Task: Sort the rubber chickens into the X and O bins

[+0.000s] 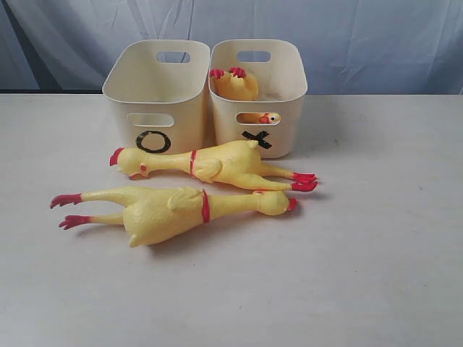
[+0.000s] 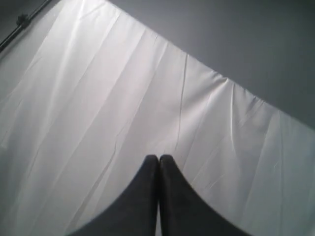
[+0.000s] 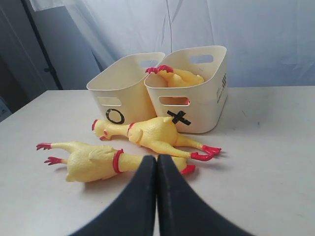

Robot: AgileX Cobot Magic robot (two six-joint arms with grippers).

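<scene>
Smooth cream, round-cornered O bin [image 1: 182, 124] and X bin [image 1: 291, 124] stand side by side at the matte worktop's [image 1: 376, 246] far edge. A short chicken [image 1: 237, 87] lies inside the X bin. The far chicken [image 1: 217, 163] and near chicken [image 1: 165, 211], long and pebbly, lie just in front. The left tool [image 2: 158, 160] and right tool [image 3: 157, 160] are closed and empty.

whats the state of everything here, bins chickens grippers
O bin: upright, no chicken seen inside
X bin: upright, holds one chicken
binned chicken: feet up, head at the slot
rear chicken: lying flat, unsorted
front chicken: lying flat, unsorted
left gripper: shut, empty
right gripper: shut, empty
</scene>
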